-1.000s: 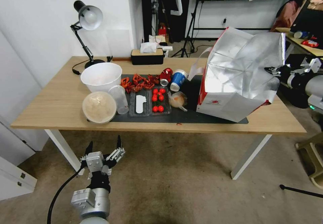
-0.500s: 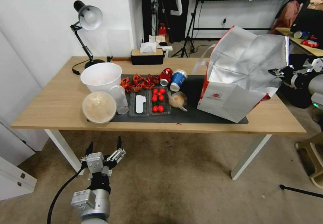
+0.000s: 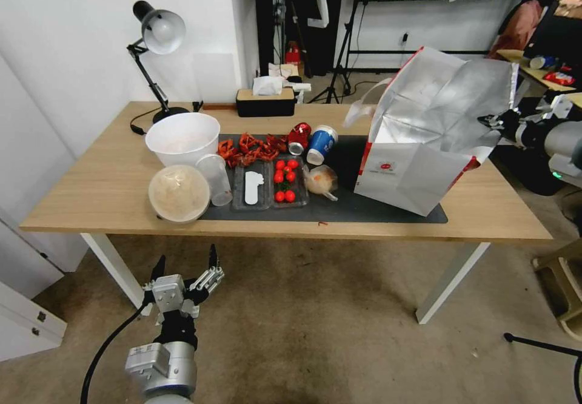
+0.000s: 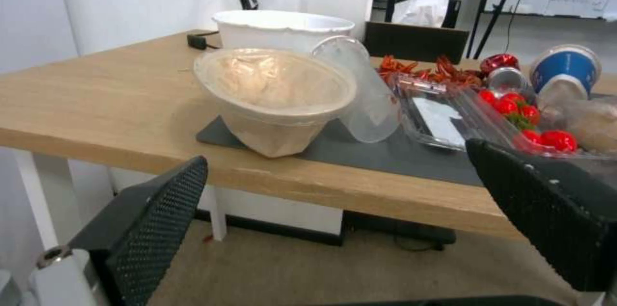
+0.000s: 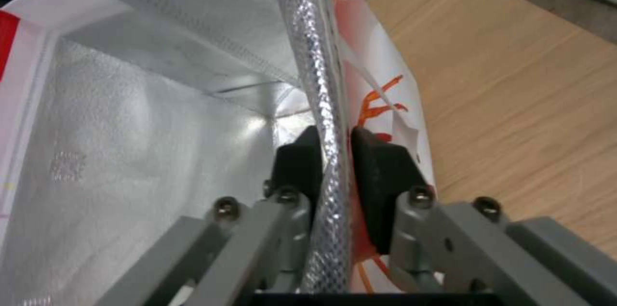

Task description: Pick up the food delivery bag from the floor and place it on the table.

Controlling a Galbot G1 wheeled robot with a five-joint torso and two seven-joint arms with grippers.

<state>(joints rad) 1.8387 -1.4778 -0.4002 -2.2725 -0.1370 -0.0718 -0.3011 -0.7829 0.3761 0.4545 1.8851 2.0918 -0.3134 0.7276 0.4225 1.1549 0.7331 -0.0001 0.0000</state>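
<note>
The left hand [image 3: 185,269] is held open in front of the bench. On the bench [image 3: 91,191], past bowls and tomatoes [image 3: 284,179], the food delivery bag [image 3: 424,143] stands tilted on the mat, its rim pinched by the right hand [image 5: 334,152].

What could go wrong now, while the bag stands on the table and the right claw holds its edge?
1. The right claw is shut on the rim of the food delivery bag, which leans on the table; once released, the bag may tip over.
2. The bag stands close to the blue cup and the wrapped food; if it slides, it may push them.
3. Pulling on the thin rim may tear it.

The left claw waits open, in front of the table.
</note>
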